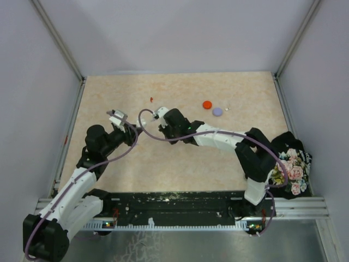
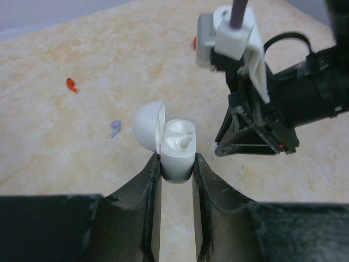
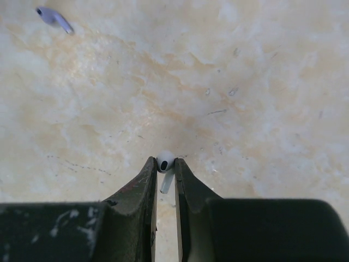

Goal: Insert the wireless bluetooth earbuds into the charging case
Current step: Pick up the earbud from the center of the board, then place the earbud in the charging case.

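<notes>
The pick-up is in hand: the right gripper is clamped on a white earbud just above the table, the left gripper pinches the open charging case, and next the bud likely needs lifting further and lining up over the case.

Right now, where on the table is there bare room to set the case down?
Bare: the far strip behind the red earbud and red disc, and the near middle between left arm and right arm. Crowded: between the left gripper and right gripper.
</notes>
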Available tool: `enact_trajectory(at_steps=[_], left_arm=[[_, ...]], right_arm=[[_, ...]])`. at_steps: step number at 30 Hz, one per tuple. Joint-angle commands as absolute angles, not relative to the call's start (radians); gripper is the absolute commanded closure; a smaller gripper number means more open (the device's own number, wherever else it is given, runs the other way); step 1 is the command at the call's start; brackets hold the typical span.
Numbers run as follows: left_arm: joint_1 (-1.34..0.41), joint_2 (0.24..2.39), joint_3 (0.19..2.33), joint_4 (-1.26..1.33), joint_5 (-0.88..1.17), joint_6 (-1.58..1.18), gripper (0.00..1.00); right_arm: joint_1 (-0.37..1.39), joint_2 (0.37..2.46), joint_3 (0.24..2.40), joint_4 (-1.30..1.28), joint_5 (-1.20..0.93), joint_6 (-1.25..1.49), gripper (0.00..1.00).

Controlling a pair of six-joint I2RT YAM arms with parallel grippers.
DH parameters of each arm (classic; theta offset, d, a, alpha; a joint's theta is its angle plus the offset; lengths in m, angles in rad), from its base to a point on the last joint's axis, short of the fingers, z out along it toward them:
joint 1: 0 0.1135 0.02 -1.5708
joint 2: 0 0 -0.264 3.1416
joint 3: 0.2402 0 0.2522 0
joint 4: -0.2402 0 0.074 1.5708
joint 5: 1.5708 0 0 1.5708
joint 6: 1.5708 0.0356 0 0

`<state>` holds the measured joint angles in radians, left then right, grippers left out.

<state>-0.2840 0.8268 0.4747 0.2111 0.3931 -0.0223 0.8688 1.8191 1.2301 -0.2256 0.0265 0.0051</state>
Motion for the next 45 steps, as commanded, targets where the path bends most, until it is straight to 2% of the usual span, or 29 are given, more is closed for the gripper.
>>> enact_trajectory(at_steps=[1,5,15,23,34,45], left_arm=[[-0.278,0.802,0.458,0.350,0.514,-0.009,0.99],[-0.278,0.810,0.452,0.444,0.650,0.025,0.99],[-0.276,0.866,0.486,0.669,0.806,0.029,0.99],[-0.279,0.937,0.530,0.863,0.852,-0.065,0.99],[-0.311,0.974,0.554,1.002,0.834,-0.189,0.99],[-0.325,0.977,0.558,1.051,0.824,-0.227,0.99]], right_arm=[[0.862,1.632,1.218,-0.122,0.036,0.021,0.99],[0.862,1.532,1.205,-0.075,0.034,0.007,0.99],[0.884,1.316,1.159,0.121,0.050,-0.047,1.00],[0.922,1.194,1.071,0.358,-0.002,-0.072,1.00],[0.981,1.195,0.976,0.668,-0.106,-0.068,1.00],[0.996,1.243,0.977,0.711,-0.126,-0.057,1.00]])
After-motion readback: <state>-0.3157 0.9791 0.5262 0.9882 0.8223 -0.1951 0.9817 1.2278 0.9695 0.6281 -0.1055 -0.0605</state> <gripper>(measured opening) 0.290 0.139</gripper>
